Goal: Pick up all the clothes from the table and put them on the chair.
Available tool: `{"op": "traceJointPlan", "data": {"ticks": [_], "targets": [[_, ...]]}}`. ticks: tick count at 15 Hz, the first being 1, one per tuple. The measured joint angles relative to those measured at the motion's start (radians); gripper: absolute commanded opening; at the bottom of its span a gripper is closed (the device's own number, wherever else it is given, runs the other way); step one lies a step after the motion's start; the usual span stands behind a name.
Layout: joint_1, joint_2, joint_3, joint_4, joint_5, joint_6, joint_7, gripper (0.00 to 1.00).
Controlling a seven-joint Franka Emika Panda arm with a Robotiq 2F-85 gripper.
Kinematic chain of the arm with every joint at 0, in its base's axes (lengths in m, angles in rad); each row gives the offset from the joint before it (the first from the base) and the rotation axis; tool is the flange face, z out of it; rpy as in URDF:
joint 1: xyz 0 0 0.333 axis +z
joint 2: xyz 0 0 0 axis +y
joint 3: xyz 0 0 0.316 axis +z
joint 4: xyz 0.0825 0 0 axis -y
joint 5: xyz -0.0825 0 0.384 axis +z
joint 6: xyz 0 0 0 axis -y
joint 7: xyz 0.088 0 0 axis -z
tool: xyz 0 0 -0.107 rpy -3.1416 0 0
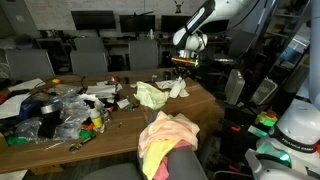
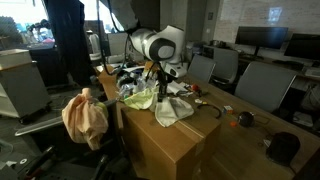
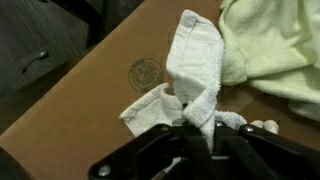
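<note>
Clothes, five pieces, held in two places (two on the cardboard box, three on the chair).

1. Table (image 1: 120,126): long, with a brown wooden top. Its far end carries a spread of clear plastic bags and small coloured odds and ends (image 1: 60,112). The near end has a cardboard box, with a round printed mark (image 3: 147,71) showing in the wrist view.
2. Chair (image 1: 188,160): grey, upholstered, standing at the table's near end. Three garments are draped over it in a heap.
3. Pink garment (image 1: 172,126): at the bottom of the chair heap.
4. Peach-orange and yellow garments: in the same heap, hanging down the chair. Where one piece ends and the next begins cannot be told.
5. Pale yellow-green garment (image 3: 275,50): crumpled on the cardboard box, its edge touching the white piece.
6. White garment (image 3: 195,60): on the box just beside the yellow-green one. One fold is drawn up into the fingers and the rest lies on the cardboard.
7. Gripper (image 3: 198,132): over the table's end and pointing down, its jaws pinched together on the white fold (a narrow grip, with cloth bunched between the fingertips).
</note>
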Motion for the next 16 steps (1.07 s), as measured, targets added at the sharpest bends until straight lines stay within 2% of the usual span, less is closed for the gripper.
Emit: {"op": "traceJointPlan", "data": {"ticks": [4,11,16], "targets": [[0.0,-0.219,-0.002,-0.139,0.002,-0.006,-0.091,0.02],[0.0,-0.54,-0.002,-0.336,-0.057,-0.046,-0.16,0.02],[0.0,-0.727,-0.001,-0.432,-0.071,-0.146,-0.335,0.02]]}}
